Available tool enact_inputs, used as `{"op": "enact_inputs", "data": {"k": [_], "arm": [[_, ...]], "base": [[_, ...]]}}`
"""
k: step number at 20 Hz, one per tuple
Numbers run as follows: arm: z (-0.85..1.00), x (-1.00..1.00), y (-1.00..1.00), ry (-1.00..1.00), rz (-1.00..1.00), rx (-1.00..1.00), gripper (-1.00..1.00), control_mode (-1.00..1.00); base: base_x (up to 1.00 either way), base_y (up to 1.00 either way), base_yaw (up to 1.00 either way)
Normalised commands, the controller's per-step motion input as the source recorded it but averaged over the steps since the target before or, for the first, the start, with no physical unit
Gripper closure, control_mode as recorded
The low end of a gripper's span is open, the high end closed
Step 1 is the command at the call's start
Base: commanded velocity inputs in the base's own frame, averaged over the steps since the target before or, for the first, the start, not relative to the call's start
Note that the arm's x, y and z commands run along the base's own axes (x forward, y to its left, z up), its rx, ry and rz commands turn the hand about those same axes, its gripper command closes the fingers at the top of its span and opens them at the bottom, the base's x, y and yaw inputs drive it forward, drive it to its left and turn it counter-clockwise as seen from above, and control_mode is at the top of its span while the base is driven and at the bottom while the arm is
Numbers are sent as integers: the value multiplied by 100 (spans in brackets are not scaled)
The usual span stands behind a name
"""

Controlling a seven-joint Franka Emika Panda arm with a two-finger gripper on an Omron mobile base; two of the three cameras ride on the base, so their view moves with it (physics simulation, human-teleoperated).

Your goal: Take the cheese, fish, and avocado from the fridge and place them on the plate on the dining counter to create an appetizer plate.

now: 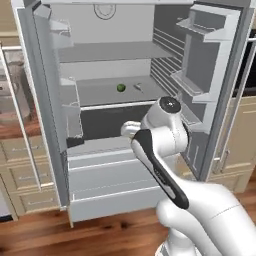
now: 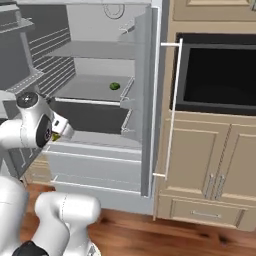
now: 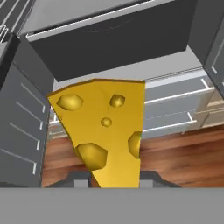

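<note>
Open fridge (image 1: pixel 150 65), unlabelled cheese (image 3: pixel 103 131)

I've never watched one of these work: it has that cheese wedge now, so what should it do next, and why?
Probably carry the cheese to the plate on the dining counter. The hand is shut on the cheese, held in front of the lower drawers above the wood floor, so the pick looks done. The avocado sits on a shelf for a later trip.

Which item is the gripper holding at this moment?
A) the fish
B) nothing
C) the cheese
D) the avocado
C: in the hand view the yellow-orange cheese with its holed face sits between the fingertips of the gripper, while the avocado lies on a shelf inside the open fridge.
</note>
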Motion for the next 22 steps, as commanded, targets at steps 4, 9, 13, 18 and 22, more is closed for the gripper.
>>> {"op": "enact_inputs", "data": {"k": [4,9,13,18,22], "arm": [[0,0,0,0,0,0,100,100],[0,0,0,0,0,0,100,100],[0,0,0,0,0,0,100,100],[0,0,0,0,0,0,100,100],[0,0,0,0,0,0,100,100]], "base": [[-77,13,-67],[-43,0,-92],[-45,0,-92],[-50,1,-90],[-40,1,-88]]}}
